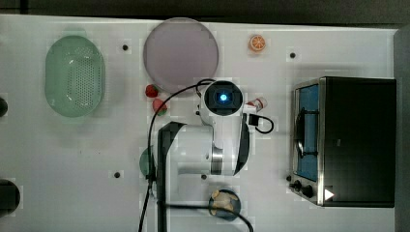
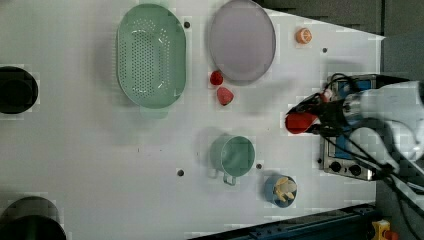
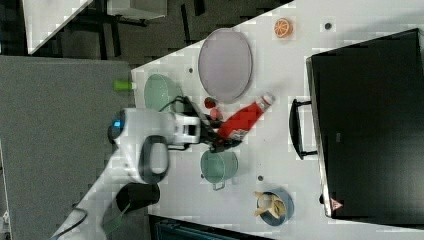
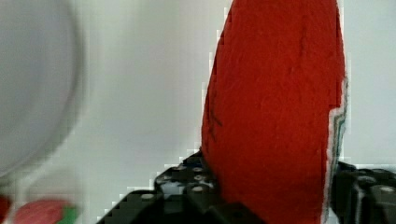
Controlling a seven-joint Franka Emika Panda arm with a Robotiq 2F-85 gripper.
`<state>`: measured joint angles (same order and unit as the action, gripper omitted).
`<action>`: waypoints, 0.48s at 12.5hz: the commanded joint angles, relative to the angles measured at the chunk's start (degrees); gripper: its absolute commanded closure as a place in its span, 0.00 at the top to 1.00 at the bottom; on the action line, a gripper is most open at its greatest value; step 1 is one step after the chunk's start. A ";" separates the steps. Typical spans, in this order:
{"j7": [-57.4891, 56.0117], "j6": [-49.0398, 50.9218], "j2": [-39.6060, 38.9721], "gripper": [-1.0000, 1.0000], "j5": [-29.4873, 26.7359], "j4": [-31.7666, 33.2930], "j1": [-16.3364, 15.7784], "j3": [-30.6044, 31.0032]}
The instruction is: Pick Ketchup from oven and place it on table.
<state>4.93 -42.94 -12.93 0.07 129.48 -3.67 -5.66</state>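
The ketchup [image 3: 243,120] is a slim red bottle with a white cap and a white-edged label along one side. It is held off the white bench [image 3: 300,190], lying at a slant, cap toward the oven [image 3: 370,125], in the open stretch between the oven's dark handle and the lilac plate [image 3: 225,62]. The black end effector [image 3: 222,139] is closed on its lower body, fingers either side. Two strawberries [image 2: 220,87] lie just beside the plate; a green cup [image 3: 218,166] stands near.
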 commanded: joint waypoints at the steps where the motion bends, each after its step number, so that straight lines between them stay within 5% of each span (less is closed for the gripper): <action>1: 0.26 -4.35 -2.03 0.63 -0.82 0.78 -0.71 1.22; 4: 0.29 -7.55 -4.31 0.63 -0.81 0.97 -0.63 0.68; 6: 0.42 -8.02 -4.42 0.76 -0.81 1.52 -0.63 0.54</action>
<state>4.94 -50.11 -19.07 -0.83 131.94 -4.98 -5.67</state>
